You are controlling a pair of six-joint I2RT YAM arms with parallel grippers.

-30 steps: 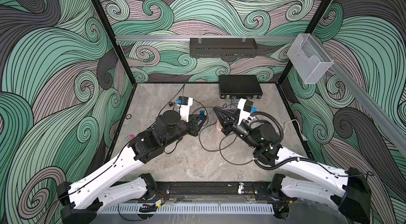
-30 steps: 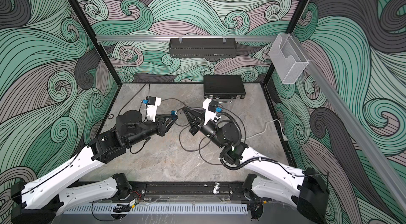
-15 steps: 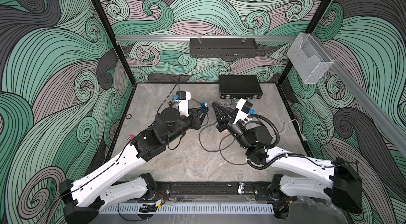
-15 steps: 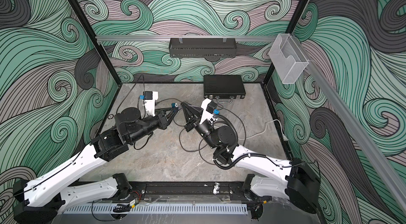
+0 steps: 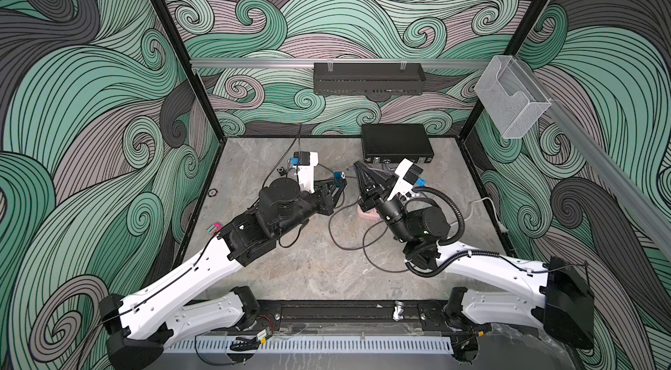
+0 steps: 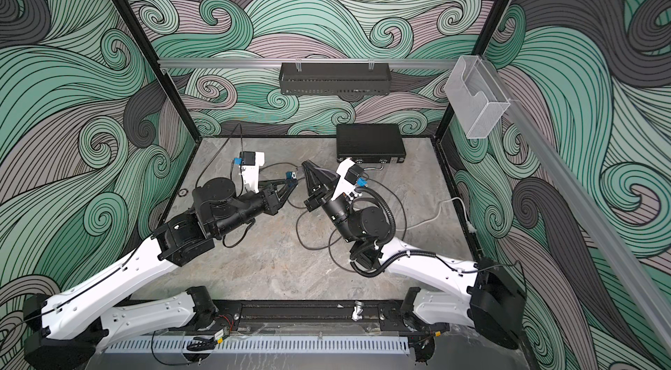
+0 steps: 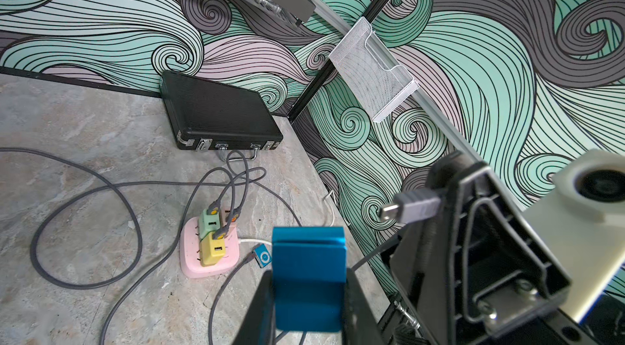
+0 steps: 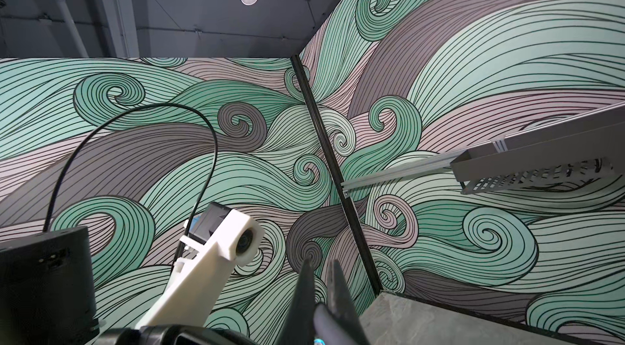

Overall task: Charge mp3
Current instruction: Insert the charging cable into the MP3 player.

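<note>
A blue mp3 player (image 7: 308, 275) sits clamped between the jaws of my left gripper (image 7: 308, 292), held above the table; in both top views it shows as a small blue block (image 5: 338, 175) (image 6: 290, 175) at the fingertips. My right gripper (image 5: 357, 165) (image 6: 305, 165) is shut on a grey cable plug (image 7: 411, 209), whose metal tip points toward the player, a short gap away. In the right wrist view the right gripper (image 8: 319, 263) has its jaws nearly together with the grey cable (image 8: 324, 323) between them.
A pink power strip (image 7: 192, 258) (image 5: 365, 215) with green and yellow adapters lies on the table among grey cable loops. A second small blue player (image 7: 262, 256) lies beside it. A black case (image 5: 395, 141) stands at the back wall, a wire basket (image 5: 508, 103) on the right.
Both grippers have risen and moved toward the back of the table, carrying the player and the plug. Their tips stand about as far apart as before.
</note>
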